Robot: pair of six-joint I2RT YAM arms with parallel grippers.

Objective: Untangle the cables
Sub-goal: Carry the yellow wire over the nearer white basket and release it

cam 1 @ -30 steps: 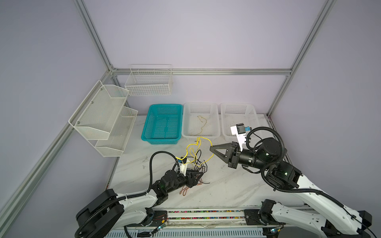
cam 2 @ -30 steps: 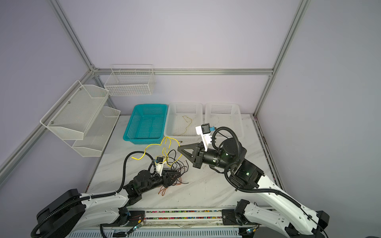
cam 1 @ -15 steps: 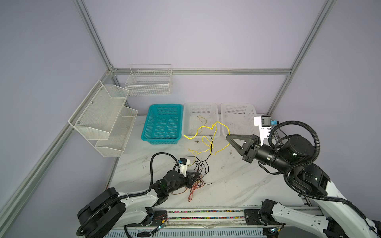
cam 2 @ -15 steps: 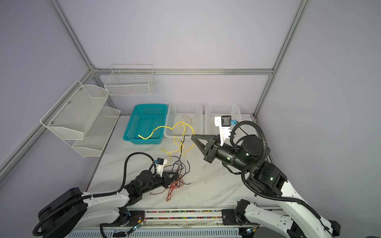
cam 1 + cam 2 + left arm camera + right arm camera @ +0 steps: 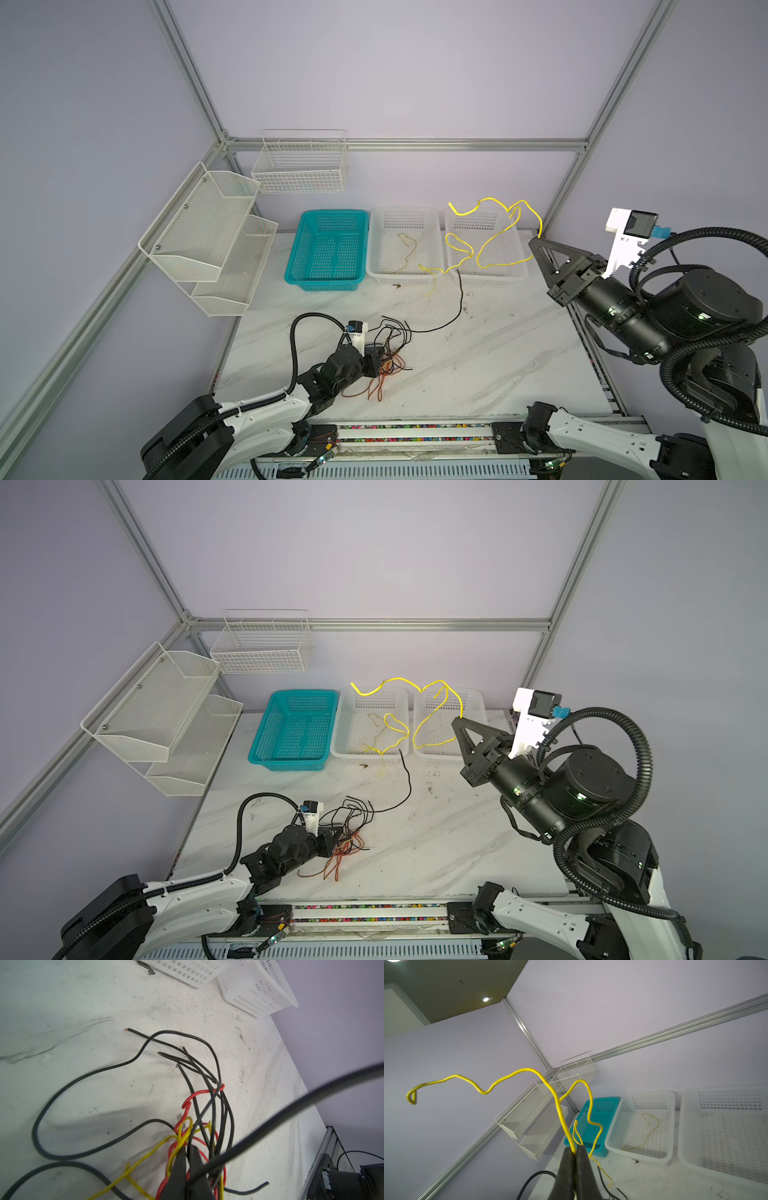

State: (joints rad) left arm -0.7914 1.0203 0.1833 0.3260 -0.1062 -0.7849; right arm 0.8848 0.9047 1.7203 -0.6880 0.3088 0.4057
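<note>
Yellow cable (image 5: pixel 527 1068) aloft in clenched right pincer (image 5: pixel 573 1148); left pincer (image 5: pixel 188 1147) clenched on cable tangle (image 5: pixel 217 1084).

Illumination bright, even and diffuse in both top views; shadows on the white marble-patterned tabletop (image 5: pixel 498 365) faint and soft-edged. Right wrist view: small round ceiling lamp (image 5: pixel 485 999) glowing, thin yellow cable (image 5: pixel 527 1068) sharp; left wrist view: thin black cable (image 5: pixel 291 1109) nearest the lens heavily out of focus.
</note>
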